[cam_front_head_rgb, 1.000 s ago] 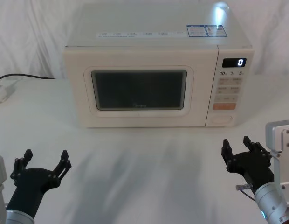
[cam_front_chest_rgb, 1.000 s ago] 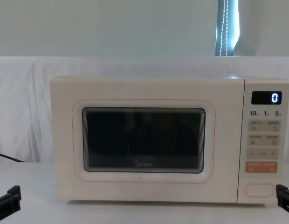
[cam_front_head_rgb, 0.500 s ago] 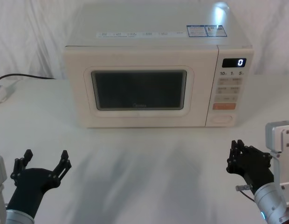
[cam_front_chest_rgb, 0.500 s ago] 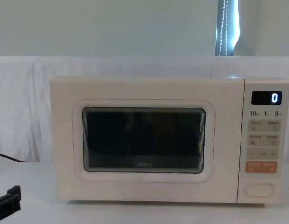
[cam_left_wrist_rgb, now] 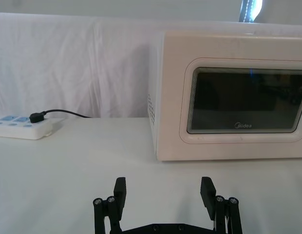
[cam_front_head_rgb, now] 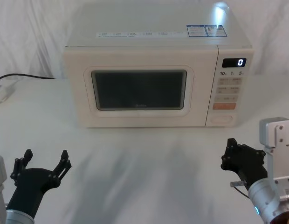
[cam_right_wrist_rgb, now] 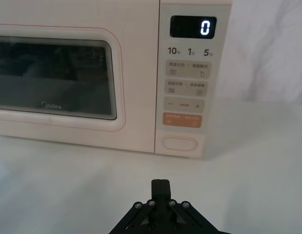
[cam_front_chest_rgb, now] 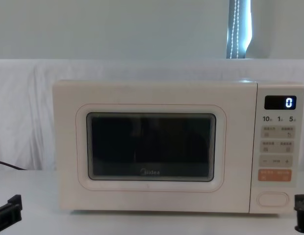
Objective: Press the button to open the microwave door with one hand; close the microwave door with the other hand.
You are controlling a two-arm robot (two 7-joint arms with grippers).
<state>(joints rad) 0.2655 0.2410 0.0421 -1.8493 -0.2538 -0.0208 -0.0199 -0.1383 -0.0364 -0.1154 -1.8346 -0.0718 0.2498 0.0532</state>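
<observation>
Sitting mid-frame in the head view, the microwave (cam_front_head_rgb: 154, 79) has its door (cam_front_head_rgb: 140, 88) shut flush, the dark window taking the centre. The control panel (cam_front_head_rgb: 230, 86) fills its right side: display (cam_front_head_rgb: 234, 62) reads 0, small keys below, an orange key (cam_front_head_rgb: 224, 106), then the button (cam_front_head_rgb: 221, 118) at the panel's bottom, untouched. The right gripper (cam_front_head_rgb: 235, 156) sits lower right of the frame, above the white table (cam_front_head_rgb: 144, 158), just short of the panel and below the button; in the right wrist view its fingers (cam_right_wrist_rgb: 160, 187) are clenched together, pointing at the button (cam_right_wrist_rgb: 179, 143). The left gripper (cam_front_head_rgb: 44, 161) sits lower left, well apart from the door, fingers (cam_left_wrist_rgb: 120, 191) spread wide, grasping nothing. A power strip (cam_left_wrist_rgb: 22, 127) with a black plug lies at the far left.
</observation>
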